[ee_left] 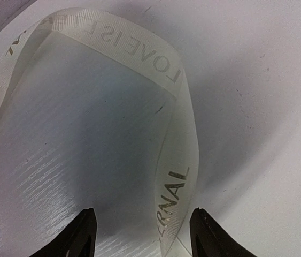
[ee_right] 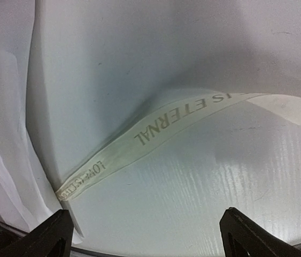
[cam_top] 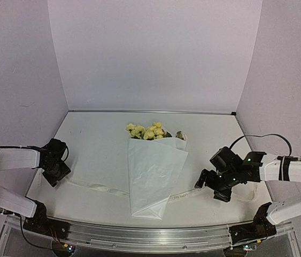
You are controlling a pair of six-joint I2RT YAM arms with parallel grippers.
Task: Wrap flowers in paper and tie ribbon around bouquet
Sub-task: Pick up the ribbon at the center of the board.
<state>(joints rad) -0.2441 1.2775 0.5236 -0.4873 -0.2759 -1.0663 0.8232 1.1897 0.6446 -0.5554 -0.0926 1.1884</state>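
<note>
Ribbon (cam_top: 101, 188) crosses under bouquet (cam_top: 153, 171), ends at both open jaws.

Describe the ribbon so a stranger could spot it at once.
On the white table, find the paper cone of yellow flowers in the middle. The ribbon is the narrow cream strip sticking out from under it on both sides, the only thing with printed lettering.

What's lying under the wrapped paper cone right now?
The ribbon passes beneath the paper, with one end emerging on each side onto the table. Its middle stretch is covered, so I cannot tell whether it lies flat or twisted there.
</note>
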